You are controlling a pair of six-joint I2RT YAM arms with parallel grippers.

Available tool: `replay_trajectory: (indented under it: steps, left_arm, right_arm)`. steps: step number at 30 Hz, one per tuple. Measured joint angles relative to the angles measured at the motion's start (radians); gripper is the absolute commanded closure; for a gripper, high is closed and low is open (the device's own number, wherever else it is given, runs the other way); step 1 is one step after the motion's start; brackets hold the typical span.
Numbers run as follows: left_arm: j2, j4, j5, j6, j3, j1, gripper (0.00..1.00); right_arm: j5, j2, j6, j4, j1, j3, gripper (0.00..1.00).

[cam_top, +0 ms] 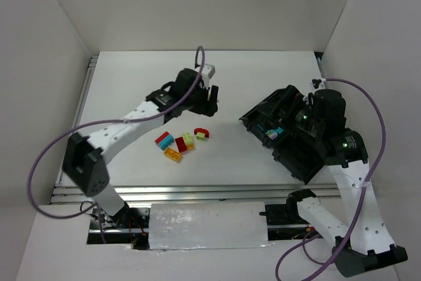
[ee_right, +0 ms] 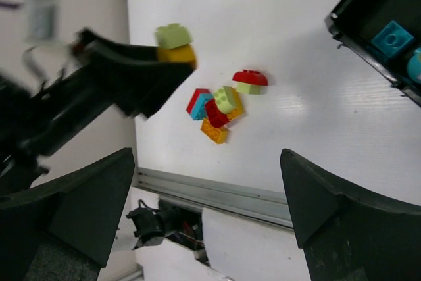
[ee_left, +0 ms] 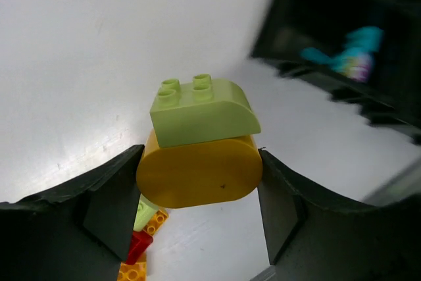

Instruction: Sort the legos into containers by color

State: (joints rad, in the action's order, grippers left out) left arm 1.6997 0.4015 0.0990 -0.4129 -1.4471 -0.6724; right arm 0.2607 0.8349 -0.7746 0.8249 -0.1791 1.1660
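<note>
Yellow-orange plastic fills the gap between the left fingers (ee_left: pixel 108 212). They are clamped on the two ends of a rounded yellow-orange brick (ee_left: pixel 199 170), one finger at each end. A lime green brick (ee_left: pixel 202 111) with one curved edge sits stacked on top of it, studs up, and neither finger touches it.

Under the held brick, low between these fingers, a few loose bricks (ee_left: pixel 135 269) in red, lime and orange lie on the white desk (ee_left: pixel 79 64). Beyond the finger at the right of that view stands the black tray (ee_left: pixel 316 11), blurred. It has a cyan brick (ee_left: pixel 355 54) inside, but I cannot tell in which compartment.

The right fingers (ee_right: pixel 85 208) stand wide apart and hold nothing. Far beyond the gap between them the same heap of loose bricks lies on the desk. A red rounded brick (ee_right: pixel 250 77) rests on a lime piece just beside the heap. A corner of the tray shows above the finger at the right of this view.
</note>
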Motion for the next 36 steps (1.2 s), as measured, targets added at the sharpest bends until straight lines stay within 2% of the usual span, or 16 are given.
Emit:
replay_trajectory:
  steps: [4, 10, 15, 21, 23, 24, 25, 26, 36]
  left_arm:
    - [-0.221, -0.092, -0.214, 0.153, 0.033, -0.011, 1.00]
    - [-0.304, -0.094, -0.496, 0.258, 0.090, -0.032, 1.00]
    - [-0.332, -0.018, -0.603, 0.294, 0.133, -0.040, 1.00]
    - [-0.373, 0.054, -0.684, 0.352, 0.066, -0.040, 1.00]
    - [-0.380, 0.075, -0.692, 0.361, 0.059, -0.040, 1.00]
    - [-0.382, 0.087, -0.695, 0.364, 0.059, -0.040, 1.00]
    - [-0.382, 0.100, -0.698, 0.366, 0.060, -0.040, 1.00]
    - [-0.381, 0.109, -0.700, 0.380, 0.060, -0.041, 1.00]
    - [-0.400, 0.100, -0.690, 0.439, 0.073, -0.046, 1.00]
  right_arm:
    - [0.079, 0.011, -0.062, -0.066, -0.006, -0.007, 0.08]
    - [0.109, 0.107, -0.145, -0.172, -0.190, -0.014, 0.08]
    - [0.075, 0.166, -0.184, -0.196, -0.296, -0.013, 0.10]
    - [0.021, 0.232, -0.203, -0.199, -0.407, 0.031, 0.19]
    - [0.011, 0.245, -0.205, -0.206, -0.435, 0.039, 0.44]
    - [0.010, 0.246, -0.215, -0.216, -0.449, 0.039, 0.60]
    - [0.008, 0.247, -0.219, -0.234, -0.461, 0.039, 0.92]
    - [-0.007, 0.246, -0.225, -0.241, -0.473, 0.040, 1.00]
    - [-0.055, 0.223, -0.257, -0.236, -0.485, 0.037, 1.00]
